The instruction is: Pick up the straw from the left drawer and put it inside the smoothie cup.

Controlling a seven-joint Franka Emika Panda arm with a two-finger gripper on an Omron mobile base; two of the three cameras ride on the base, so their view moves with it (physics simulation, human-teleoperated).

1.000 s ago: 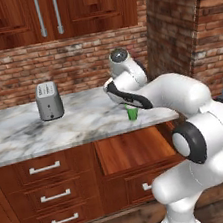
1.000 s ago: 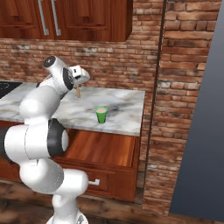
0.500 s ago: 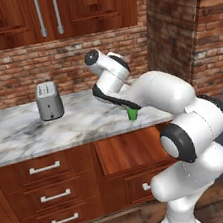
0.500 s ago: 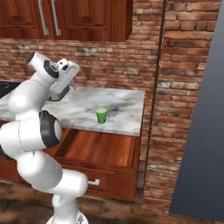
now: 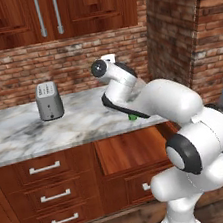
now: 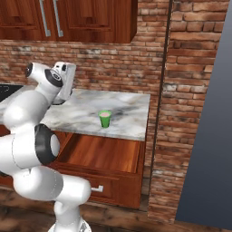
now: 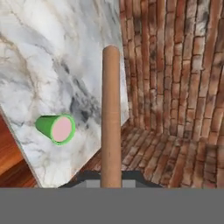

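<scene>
Hand view shows the straw (image 7: 111, 118) as one straight tan stick rising from the bottom middle of the frame up to the upper middle, so the claw (image 7: 111, 181) seems to be closed around its lower end, though the tips themselves are hard to see at the bottom edge. I judge the straw to be light, stiff and smooth; it can slip or turn between the pads, so a hold near one end, with the long free part pointing forward, is best for aiming it into a small mouth. The smoothie cup (image 7: 56, 128) lies at the left middle of this frame, green with pink inside, standing on the marble bench (image 7: 48, 65) near its edge. In the right base view the cup (image 6: 105, 118) is at the frame's centre, and the top right drawer (image 6: 106, 154) is open below it, lower centre. I count one straw, one cup, one open drawer and one grey toaster (image 5: 49, 100) at the left middle of the left base view.
</scene>
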